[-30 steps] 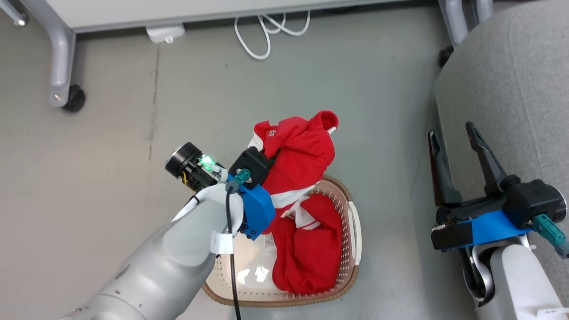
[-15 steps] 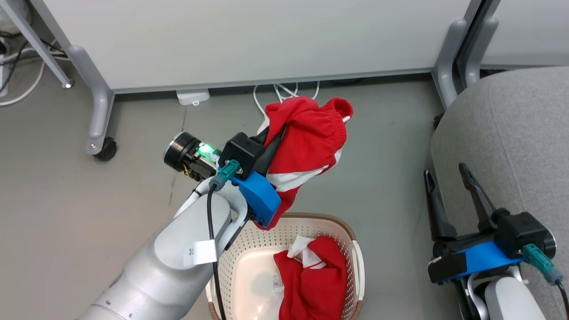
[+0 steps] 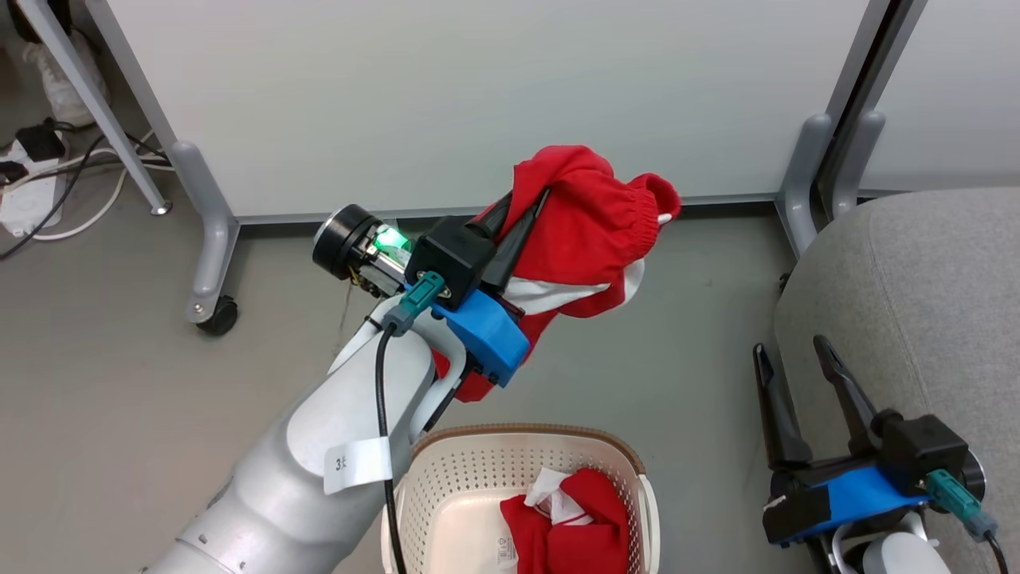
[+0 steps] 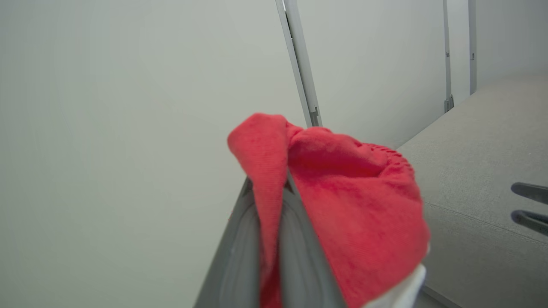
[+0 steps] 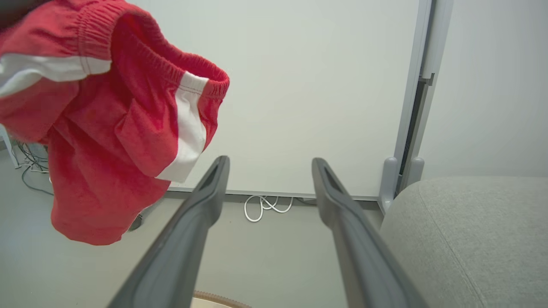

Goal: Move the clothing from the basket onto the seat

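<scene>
Grey floor, above which a red garment, judged light and limp, is held by a bunched fold in the clamped left gripper; a second garment lies in the basket, left of the seat, and the right gripper is spread wide.

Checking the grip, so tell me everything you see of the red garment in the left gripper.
The red garment looks like soft fabric shorts, with a gathered elastic waistband and white stripes. The shut left gripper pinches one fold; the rest hangs bunched in the air, above and apart from the basket. Nothing else touches it.
</scene>
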{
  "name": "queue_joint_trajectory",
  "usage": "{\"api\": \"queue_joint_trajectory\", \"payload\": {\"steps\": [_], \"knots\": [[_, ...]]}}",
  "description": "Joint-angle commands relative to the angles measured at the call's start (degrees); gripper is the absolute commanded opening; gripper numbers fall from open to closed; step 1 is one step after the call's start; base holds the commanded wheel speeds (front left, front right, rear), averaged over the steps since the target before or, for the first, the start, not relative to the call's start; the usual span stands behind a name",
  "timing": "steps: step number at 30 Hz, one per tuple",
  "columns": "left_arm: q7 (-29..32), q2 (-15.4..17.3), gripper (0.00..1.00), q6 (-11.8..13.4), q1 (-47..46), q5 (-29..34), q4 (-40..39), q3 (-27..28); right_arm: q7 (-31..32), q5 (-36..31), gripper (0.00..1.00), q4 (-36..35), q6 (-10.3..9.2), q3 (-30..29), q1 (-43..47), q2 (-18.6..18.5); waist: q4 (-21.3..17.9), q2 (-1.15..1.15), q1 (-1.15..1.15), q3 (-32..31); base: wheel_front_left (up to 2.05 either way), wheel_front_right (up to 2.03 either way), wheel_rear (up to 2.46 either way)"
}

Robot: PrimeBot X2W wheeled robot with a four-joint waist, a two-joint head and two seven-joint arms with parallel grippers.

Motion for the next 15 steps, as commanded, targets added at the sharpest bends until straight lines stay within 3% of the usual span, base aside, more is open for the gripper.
{"api": "queue_joint_trajectory", "payload": {"steps": [1,15], "knots": [[-0.28,-0.24,0.0,-0.31,-0.69,0.46,-0.57,0.27,-0.34,0.44,1.0,0.22,0.03,-0.02,1.03,0.18,0.19,0.0,0.01,-0.69,0.0,0.0,0.0],[-0.28,-1.07,0.0,-0.93,-1.33,0.49,-1.46,-0.33,-0.34,2.44,1.0,0.58,0.03,0.83,3.04,0.22,0.39,0.0,0.01,-2.89,0.0,0.0,0.0]]}}
